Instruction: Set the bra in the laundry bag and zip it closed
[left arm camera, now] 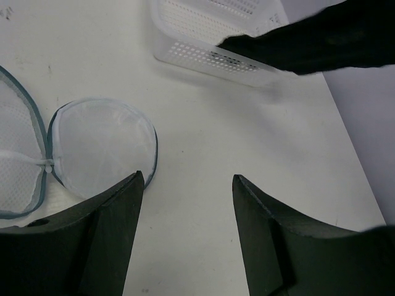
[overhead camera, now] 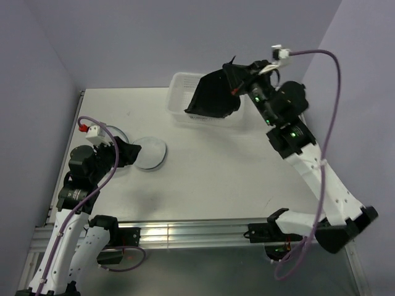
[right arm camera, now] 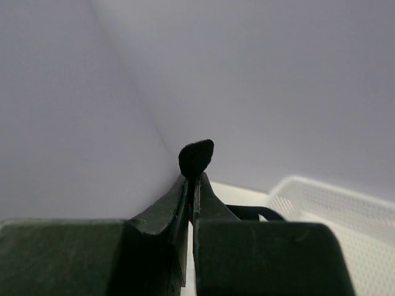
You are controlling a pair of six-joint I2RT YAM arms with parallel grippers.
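From above, the right tool (overhead camera: 237,80) is raised at the far side of the bench (overhead camera: 216,179). It holds the bra (overhead camera: 213,98), which hangs as a dark sheet in the air. The bra's lower edge is over the near right part of the basket (overhead camera: 182,86). The bag (overhead camera: 151,154) lies open on the left of the bench, well apart from the bra. One round half is in plain sight and the other is partly hidden under the left arm. The left tool (overhead camera: 131,152) is raised near the bag, well clear of the mesh.

In the left wrist view, the left tool (left arm camera: 188,209) is spread wide with nothing between its fingers (left arm camera: 117,228). The bag (left arm camera: 102,148) lies flat beyond the left finger, its two halves joined at a small white hinge, each with a dark zipper rim. The basket (left arm camera: 203,31) stands further off. The bra (left arm camera: 321,37) crosses in front of its right corner.

In the right wrist view, the right tool (right arm camera: 192,185) is pressed together on a fold of the bra (right arm camera: 196,157), and a black nub pokes out above the fingertips. A dark strap loops just behind the fingers. The basket (right arm camera: 333,203) shows at lower right, with the wall (right arm camera: 278,74) behind.
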